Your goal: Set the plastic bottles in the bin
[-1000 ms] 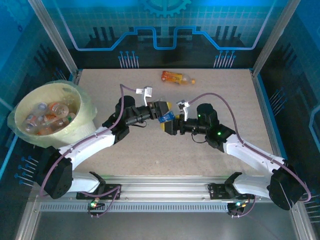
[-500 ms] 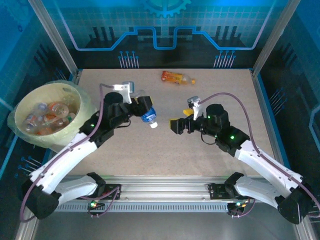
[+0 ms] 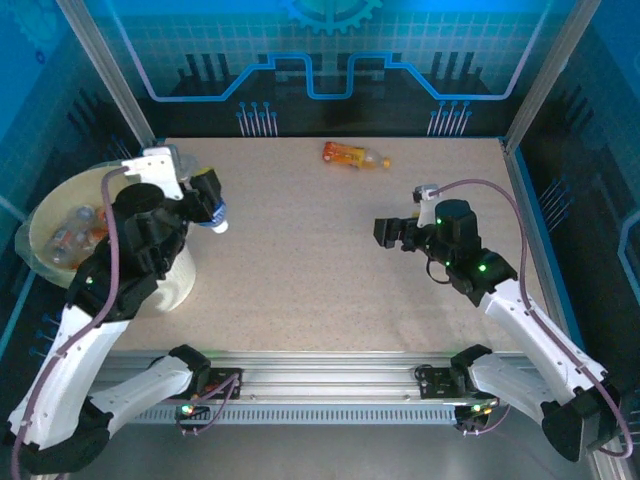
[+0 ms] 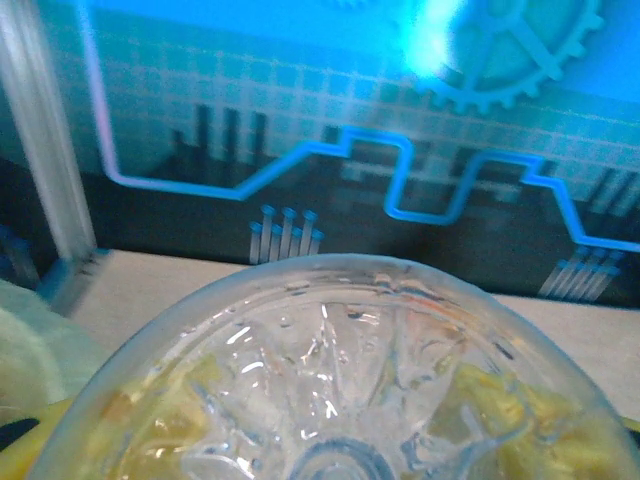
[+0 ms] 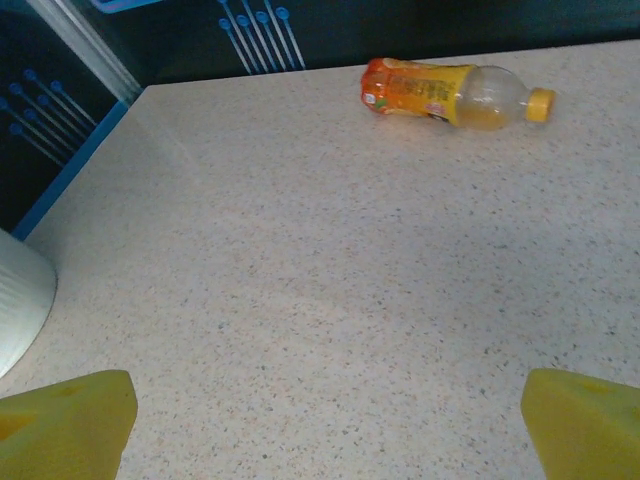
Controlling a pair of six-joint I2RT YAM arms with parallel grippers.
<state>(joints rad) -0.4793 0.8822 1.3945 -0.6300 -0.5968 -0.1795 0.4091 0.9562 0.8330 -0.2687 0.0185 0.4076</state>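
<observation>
My left gripper (image 3: pixel 207 196) is shut on a clear plastic bottle (image 3: pixel 214 213) with a blue label and white cap, held just off the right rim of the bin (image 3: pixel 45 205). In the left wrist view the bottle's clear base (image 4: pixel 340 380) looms close, with yellow fingers (image 4: pixel 575 420) behind it. The pale bin holds several bottles (image 3: pixel 75 232) and is partly hidden by the left arm. An orange-labelled bottle (image 3: pixel 354 155) lies on its side at the back of the table, also seen as the orange bottle (image 5: pixel 450 95). My right gripper (image 3: pixel 391 232) stands open and empty over the table's right half.
The speckled table (image 3: pixel 320 280) is walled by an aluminium frame with blue panels at the back and sides. In the right wrist view the bin's pale wall (image 5: pixel 18 300) shows at the left edge, and yellow fingertips (image 5: pixel 65 425) frame bare tabletop.
The left arm has swung left and upward from the table's middle to the bin, carrying the blue-labelled bottle. The right gripper has let go of it, opened wide and drawn back to the right.
</observation>
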